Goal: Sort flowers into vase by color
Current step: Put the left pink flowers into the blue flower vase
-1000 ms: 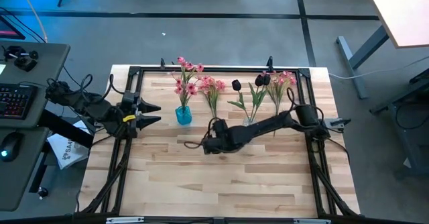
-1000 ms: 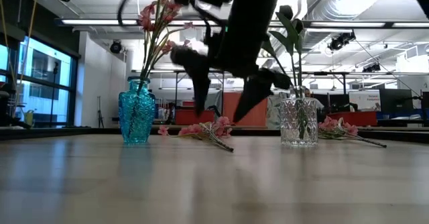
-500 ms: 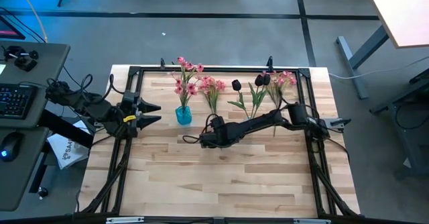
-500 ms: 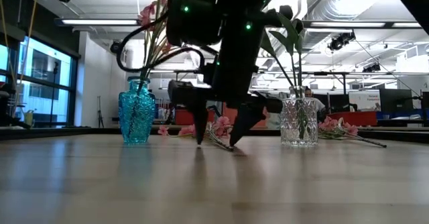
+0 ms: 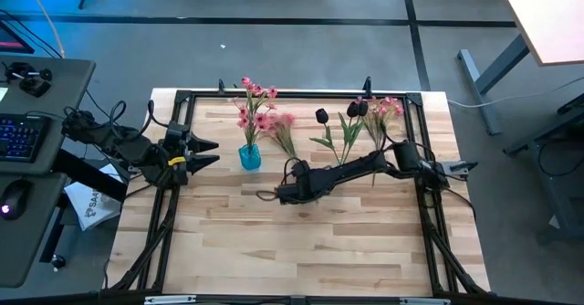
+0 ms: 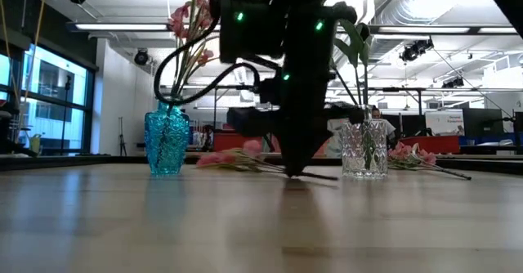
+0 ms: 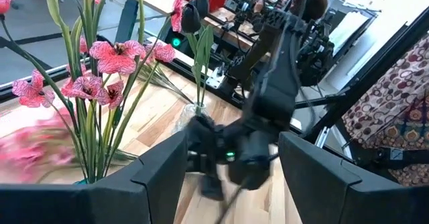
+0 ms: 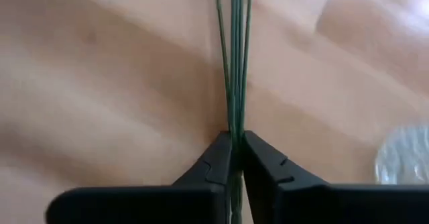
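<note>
A spray of pink blossoms (image 5: 281,122) lies between the blue vase (image 5: 249,156) and the clear vase (image 5: 339,164), and its thin green stems run toward my right gripper (image 5: 294,173). That gripper is shut on the stems and shows low over the table in the low view (image 6: 294,170). The blue vase holds pink flowers (image 5: 252,104). The clear vase holds near-black tulips (image 5: 322,116). Another pink spray (image 5: 387,110) lies on the table at the far right. My left gripper (image 5: 212,154) waits open at the table's left edge. My right gripper pinches several thin green stems (image 8: 234,113) of the pink spray between its two fingers, on the lower part of the stems, away from the blossoms. The fingers come from above and point down. The spray lies about level, low over the table (image 6: 245,160); the stem end (image 6: 327,176) sticks out past the fingers.
The black frame (image 5: 274,95) runs along the table's far edge and sides. The two vases stand close on either side of my right gripper. The bare wooden tabletop (image 5: 301,250) spreads toward the near edge.
My right gripper has come down onto the pink spray's stems with open fingers and has shut on them. The spray has turned, its blossoms swinging toward the blue vase.
</note>
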### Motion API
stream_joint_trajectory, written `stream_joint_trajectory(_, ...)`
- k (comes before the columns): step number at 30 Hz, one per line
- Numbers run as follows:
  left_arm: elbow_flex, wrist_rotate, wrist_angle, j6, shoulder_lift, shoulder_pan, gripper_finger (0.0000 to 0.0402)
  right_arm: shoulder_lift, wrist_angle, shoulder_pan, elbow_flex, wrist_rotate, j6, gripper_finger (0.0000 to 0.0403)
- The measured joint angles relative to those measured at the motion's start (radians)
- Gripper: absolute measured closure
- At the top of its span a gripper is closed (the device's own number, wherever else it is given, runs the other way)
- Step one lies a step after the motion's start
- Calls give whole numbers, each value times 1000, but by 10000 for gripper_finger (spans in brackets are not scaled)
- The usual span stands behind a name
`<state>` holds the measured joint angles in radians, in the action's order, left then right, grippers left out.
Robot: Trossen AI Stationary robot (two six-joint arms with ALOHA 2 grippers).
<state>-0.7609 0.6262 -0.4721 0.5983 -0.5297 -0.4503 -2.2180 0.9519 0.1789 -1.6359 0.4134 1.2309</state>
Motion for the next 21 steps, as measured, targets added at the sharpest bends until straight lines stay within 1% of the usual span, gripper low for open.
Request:
stream_joint_trajectory(2, 0, 0, 1, 0, 0, 0, 179, 28, 7, 29, 1, -11, -21, 395)
stream_joint_trajectory(5, 0, -1, 13, 0, 4, 0, 179, 88, 23, 71, 0, -9, -14, 396)
stream_joint_trajectory(8, 0, -16, 62, -4, 10, 0, 179, 124, 55, 119, 0, 24, 22, 399)
stream_joint_trajectory(10, 0, -19, 100, -33, 15, 0, 179, 141, 61, 155, 0, 37, 29, 399)
stream_joint_trajectory(15, 0, -4, 176, -128, 31, 0, 179, 172, 104, 244, 0, 21, 80, 400)
stream_joint_trajectory(18, 0, 15, 205, -171, 38, 0, 179, 196, 165, 300, 0, 17, 130, 401)
stream_joint_trajectory(21, 0, 31, 218, -199, 43, 0, 179, 223, 221, 356, 0, -2, 138, 402)
